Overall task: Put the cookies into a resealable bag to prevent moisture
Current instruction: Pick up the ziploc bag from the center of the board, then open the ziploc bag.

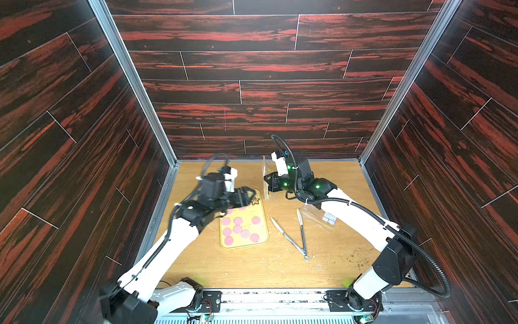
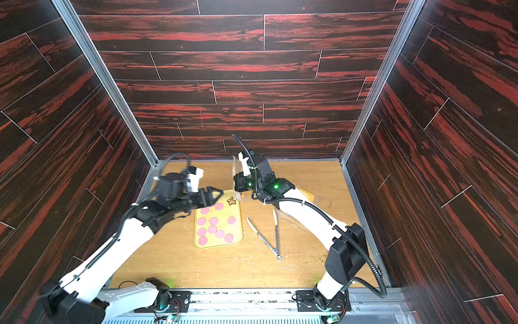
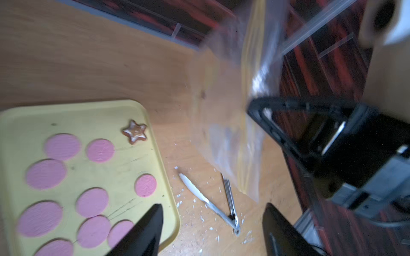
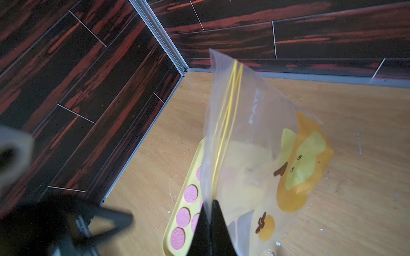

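The cookies (image 1: 237, 229) lie flat on the yellow tray (image 1: 241, 243), below the open, empty left gripper (image 3: 213, 205) at the tray's far end. They look thin and brittle; pinch one gently across its rim. The right gripper (image 4: 210, 205) clamps the limp bag (image 4: 255, 124) near the tray's far right corner.

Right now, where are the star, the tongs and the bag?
star (image 3: 134, 131): left wrist view, on its middle.
tongs (image 3: 194, 188): left wrist view, on the white-tipped arm.
bag (image 4: 255, 133): right wrist view, on its clear side.
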Tool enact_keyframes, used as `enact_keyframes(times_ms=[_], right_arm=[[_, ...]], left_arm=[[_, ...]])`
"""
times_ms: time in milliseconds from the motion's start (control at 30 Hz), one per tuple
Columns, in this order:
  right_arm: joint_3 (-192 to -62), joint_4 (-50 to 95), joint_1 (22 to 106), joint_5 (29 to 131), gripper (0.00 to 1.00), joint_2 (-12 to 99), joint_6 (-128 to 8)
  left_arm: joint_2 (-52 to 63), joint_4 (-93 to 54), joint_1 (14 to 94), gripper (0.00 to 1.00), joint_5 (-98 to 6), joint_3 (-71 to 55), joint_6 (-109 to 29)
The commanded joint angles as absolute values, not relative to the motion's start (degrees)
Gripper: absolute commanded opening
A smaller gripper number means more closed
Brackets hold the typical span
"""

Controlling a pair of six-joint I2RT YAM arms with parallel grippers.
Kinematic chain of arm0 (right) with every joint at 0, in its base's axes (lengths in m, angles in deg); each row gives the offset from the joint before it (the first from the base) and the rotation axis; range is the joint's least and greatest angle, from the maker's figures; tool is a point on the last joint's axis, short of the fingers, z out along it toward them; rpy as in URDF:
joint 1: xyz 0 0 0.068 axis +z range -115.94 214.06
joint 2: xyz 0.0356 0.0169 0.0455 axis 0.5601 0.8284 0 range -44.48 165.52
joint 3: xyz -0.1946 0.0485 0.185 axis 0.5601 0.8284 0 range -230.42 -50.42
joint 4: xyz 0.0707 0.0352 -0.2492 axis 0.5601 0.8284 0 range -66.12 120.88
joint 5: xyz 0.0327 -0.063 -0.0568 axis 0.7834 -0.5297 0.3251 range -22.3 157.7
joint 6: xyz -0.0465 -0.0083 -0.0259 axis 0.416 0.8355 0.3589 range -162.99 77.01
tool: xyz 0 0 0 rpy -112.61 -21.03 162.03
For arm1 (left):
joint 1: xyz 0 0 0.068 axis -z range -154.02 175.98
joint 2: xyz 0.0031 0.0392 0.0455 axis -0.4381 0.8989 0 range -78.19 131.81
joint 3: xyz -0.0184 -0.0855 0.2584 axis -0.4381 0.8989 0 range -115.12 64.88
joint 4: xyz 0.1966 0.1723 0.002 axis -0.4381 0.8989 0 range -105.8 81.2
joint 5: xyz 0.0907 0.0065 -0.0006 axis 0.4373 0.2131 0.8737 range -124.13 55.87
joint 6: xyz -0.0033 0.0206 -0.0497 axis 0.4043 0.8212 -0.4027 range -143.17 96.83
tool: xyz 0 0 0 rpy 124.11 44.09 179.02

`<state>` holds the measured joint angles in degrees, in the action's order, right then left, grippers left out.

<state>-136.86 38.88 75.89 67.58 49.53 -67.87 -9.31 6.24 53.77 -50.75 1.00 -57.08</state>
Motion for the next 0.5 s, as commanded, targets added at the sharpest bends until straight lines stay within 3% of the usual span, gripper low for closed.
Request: enact_keyframes(times_ms=[0,133,267,467], right_arm=[[-135.5,37.5,76.1,69.4,0.0,50.1,-69.2],[-133.8,36.6,76.3,70.0,0.0,49.2,-69.8],[-132.6,36.2,76.3,70.5,0.0,48.3,-70.1],[-130.8,35.1,76.3,71.8,0.0,47.0,-71.1]], left_arm=[[-6.7,4.2,56.6,0.69,-48.8,-1.0,-56.9],[-3.1,1.7,57.5,0.52,-48.8,-3.2,-57.1],[-1.1,-0.8,57.5,0.48,-49.2,-4.1,-58.0],[0.3,-0.6,57.5,0.31,-46.9,-4.3,-56.7]])
